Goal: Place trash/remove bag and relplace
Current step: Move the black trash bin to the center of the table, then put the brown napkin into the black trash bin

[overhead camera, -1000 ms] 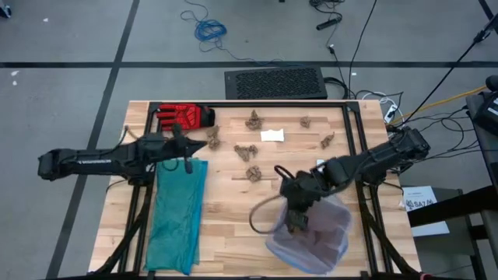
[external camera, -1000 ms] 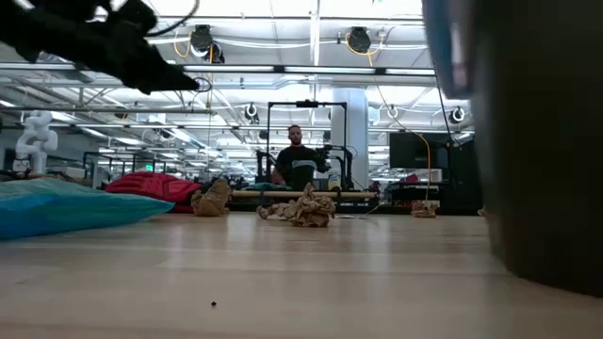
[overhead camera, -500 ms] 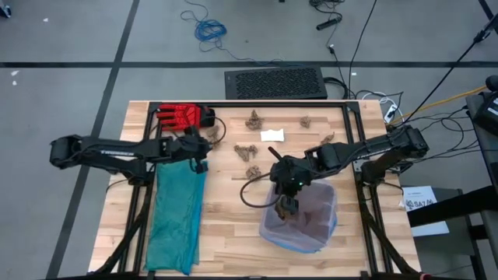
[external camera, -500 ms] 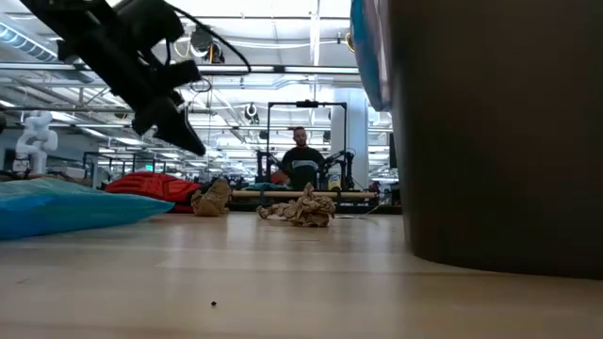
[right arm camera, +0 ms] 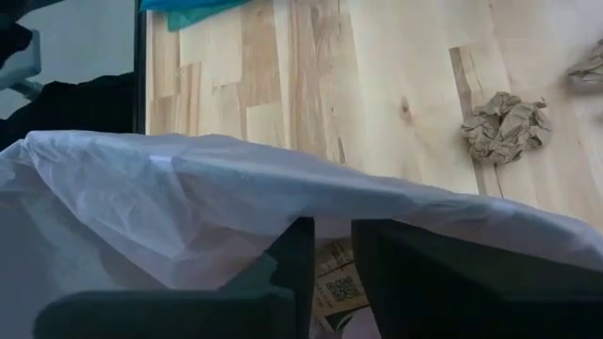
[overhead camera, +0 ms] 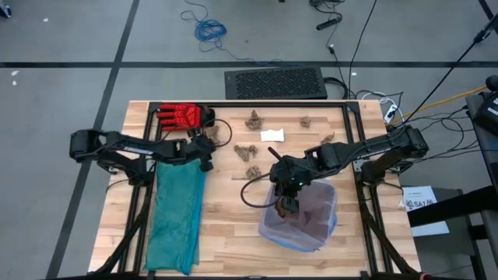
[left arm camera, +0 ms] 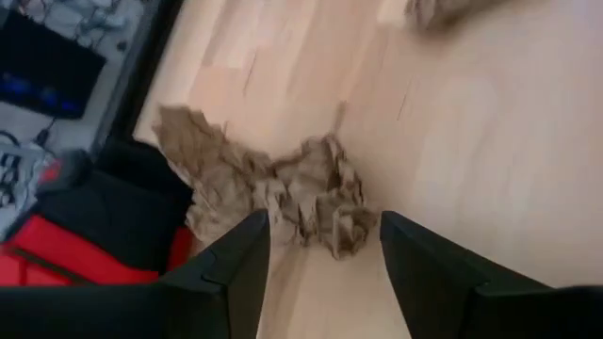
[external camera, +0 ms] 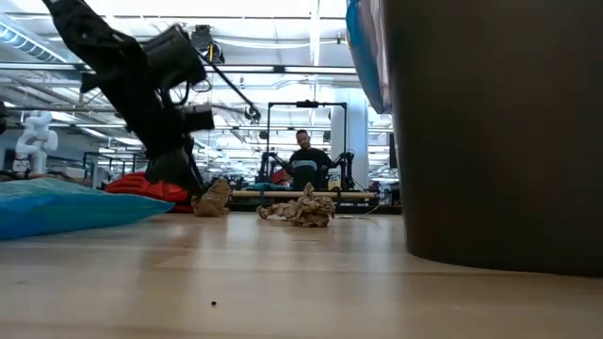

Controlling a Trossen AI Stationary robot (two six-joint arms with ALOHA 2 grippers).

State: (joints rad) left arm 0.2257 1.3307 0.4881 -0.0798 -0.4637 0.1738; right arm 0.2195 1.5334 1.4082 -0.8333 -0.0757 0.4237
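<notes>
- The left gripper (left arm camera: 320, 259) stands about half open, holding nothing; a brown paper wad (left arm camera: 283, 193) lies just ahead between its fingers, beside the red glove (overhead camera: 181, 117); bare wood lies beyond.
- The right gripper (right arm camera: 328, 259) hangs over the bag (right arm camera: 160, 202) rim inside the bin (overhead camera: 299, 225); its fingers stand narrowly apart; brown paper shows between them.
- More wads (overhead camera: 250, 152) lie between both grippers.
</notes>
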